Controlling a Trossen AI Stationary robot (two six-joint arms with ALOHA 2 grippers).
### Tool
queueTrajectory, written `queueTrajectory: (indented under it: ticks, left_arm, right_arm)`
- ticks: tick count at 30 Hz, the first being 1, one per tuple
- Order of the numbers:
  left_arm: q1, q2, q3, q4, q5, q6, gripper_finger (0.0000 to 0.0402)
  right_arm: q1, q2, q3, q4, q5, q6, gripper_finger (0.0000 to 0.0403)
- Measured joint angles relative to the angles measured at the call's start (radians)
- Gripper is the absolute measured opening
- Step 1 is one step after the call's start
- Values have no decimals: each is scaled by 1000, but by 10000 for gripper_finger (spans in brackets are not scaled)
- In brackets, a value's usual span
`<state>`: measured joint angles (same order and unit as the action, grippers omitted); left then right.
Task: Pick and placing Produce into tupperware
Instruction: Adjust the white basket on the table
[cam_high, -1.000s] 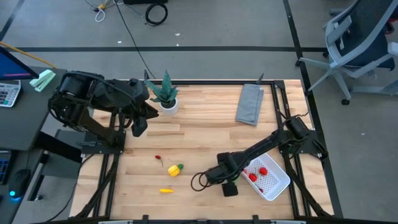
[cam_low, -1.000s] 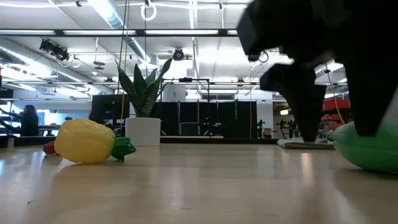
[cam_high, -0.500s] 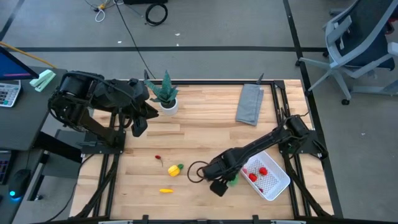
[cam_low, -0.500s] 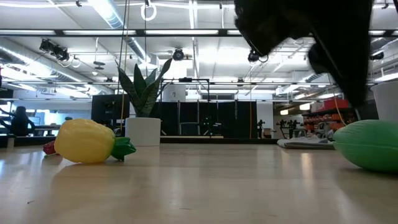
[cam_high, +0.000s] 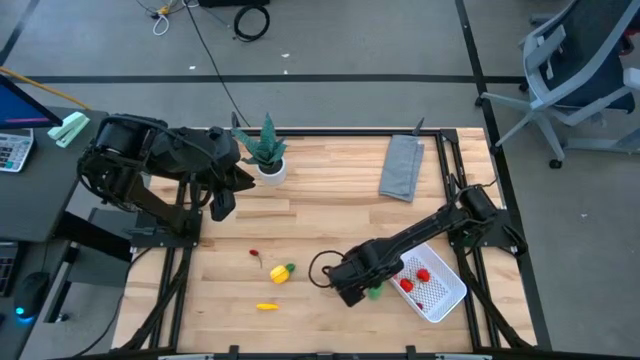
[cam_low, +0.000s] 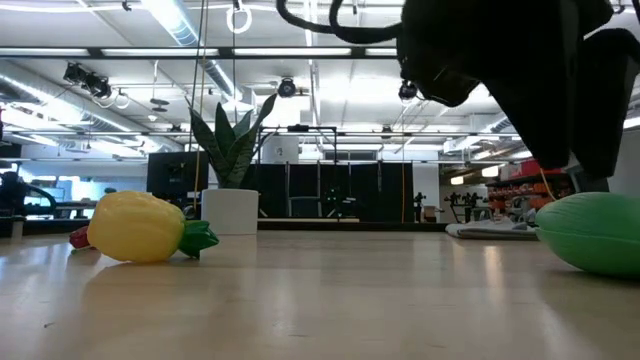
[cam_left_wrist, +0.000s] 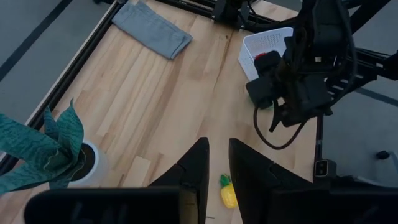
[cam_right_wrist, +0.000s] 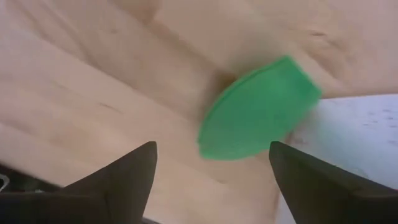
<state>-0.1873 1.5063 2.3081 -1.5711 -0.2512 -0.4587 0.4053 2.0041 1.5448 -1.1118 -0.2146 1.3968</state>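
The green oblong toy vegetable (cam_right_wrist: 255, 112) is framed between the widely parted jaws of the right gripper (cam_right_wrist: 211, 171), but it is not touched by either finger (cam_right_wrist: 124, 174); it lies on the wooden table (cam_high: 320, 215), touching or just beside the edge of the white shallow plastic tupperware (cam_high: 450, 295). Half a second ago the right gripper (cam_high: 350, 287) was set lower on the table, on the near side of the piece; it is now drawn in over it, and a second ago it stood beside the container's near corner. The piece itself is seen resting in the same place throughout. From this it is judged that the gripper is being lined up for a pick that has not yet been made. Several red pieces (cam_high: 415, 279) are already held inside the tupperware.

Farther out, the yellow piece with a green end (cam_high: 282, 272), a small red piece (cam_high: 254, 254) and a thin yellow-orange piece (cam_high: 267, 306) are left well apart from the container. The left gripper (cam_left_wrist: 214, 162) is parked near the green potted plant in its white pot (cam_high: 267, 155), its jaws nearly shut and nothing between them.

In the high view the green piece (cam_high: 374, 292) is largely hidden beneath the right wrist. In the low view the right arm is seen only as a dark mass cut off by the top edge, and the green piece (cam_low: 595, 232) is cut by the side edge. Whether the piece actually touches the container wall cannot be told.
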Motion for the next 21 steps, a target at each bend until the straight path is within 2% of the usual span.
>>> queueTrajectory:
  ticks: [4,15,21]
  left_arm:
    - [0,0,0,0,0,1,68]
    - [0,0,0,0,0,79,65]
    - [0,0,0,0,0,85,71]
  right_arm:
    - [1,0,-1,-54,5,34,320]
    - [26,0,-1,-49,-1,184,320]
    - [22,0,2,-45,-10,161,320]
